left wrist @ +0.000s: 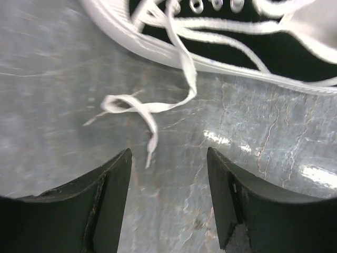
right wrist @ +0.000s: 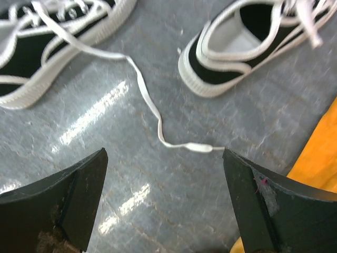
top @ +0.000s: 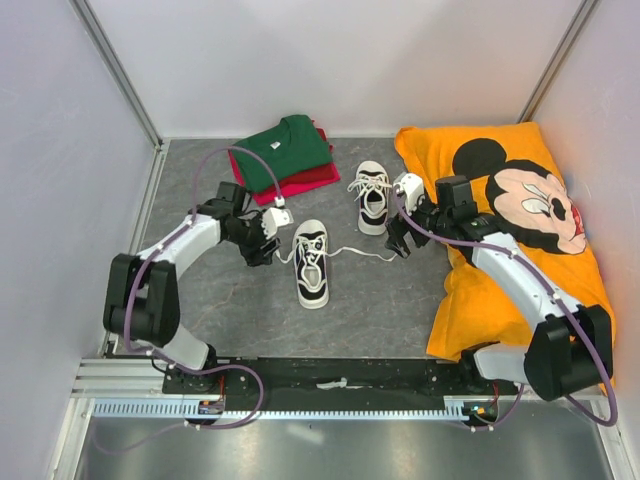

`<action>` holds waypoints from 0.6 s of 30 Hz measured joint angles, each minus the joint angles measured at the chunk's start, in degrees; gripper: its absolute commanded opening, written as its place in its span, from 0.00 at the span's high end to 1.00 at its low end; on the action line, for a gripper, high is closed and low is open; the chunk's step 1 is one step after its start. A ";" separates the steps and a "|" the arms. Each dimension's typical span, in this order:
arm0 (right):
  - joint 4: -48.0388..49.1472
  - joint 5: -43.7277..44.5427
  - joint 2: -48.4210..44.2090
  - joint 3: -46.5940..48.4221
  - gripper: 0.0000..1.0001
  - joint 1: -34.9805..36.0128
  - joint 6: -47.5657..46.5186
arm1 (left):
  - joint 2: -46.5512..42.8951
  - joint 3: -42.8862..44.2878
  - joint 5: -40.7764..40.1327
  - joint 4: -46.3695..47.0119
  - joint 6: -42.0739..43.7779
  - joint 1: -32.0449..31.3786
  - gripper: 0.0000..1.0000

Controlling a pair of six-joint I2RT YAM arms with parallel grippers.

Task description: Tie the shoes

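Observation:
Two small black sneakers with white soles lie on the grey table: a near one (top: 312, 264) and a far one (top: 372, 197). The near shoe's laces are loose. One white lace end (left wrist: 143, 108) lies just ahead of my left gripper (left wrist: 168, 158), which is open and empty beside that shoe's left side (left wrist: 253, 47). The other lace (right wrist: 158, 118) runs right across the table to a tip (right wrist: 202, 148) just ahead of my right gripper (right wrist: 164, 158), also open and empty. The far shoe's heel (right wrist: 226, 58) shows in the right wrist view.
A green shirt (top: 282, 148) on a red one (top: 310, 180) lies at the back. An orange Mickey Mouse cloth (top: 520, 220) covers the table's right side, under the right arm. White walls enclose the table.

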 measured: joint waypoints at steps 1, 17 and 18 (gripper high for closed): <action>-0.96 0.50 0.70 0.00 0.02 0.00 -0.35 | 1.40 -0.35 -1.07 0.55 -0.04 -0.76 0.37; -8.26 5.38 4.44 3.32 0.02 -0.02 -1.68 | 5.38 0.44 -3.04 -1.75 -1.60 -1.38 0.99; -8.48 5.64 4.48 3.54 0.02 -0.02 -1.68 | 4.35 1.36 -1.38 -3.02 -2.43 -0.09 0.98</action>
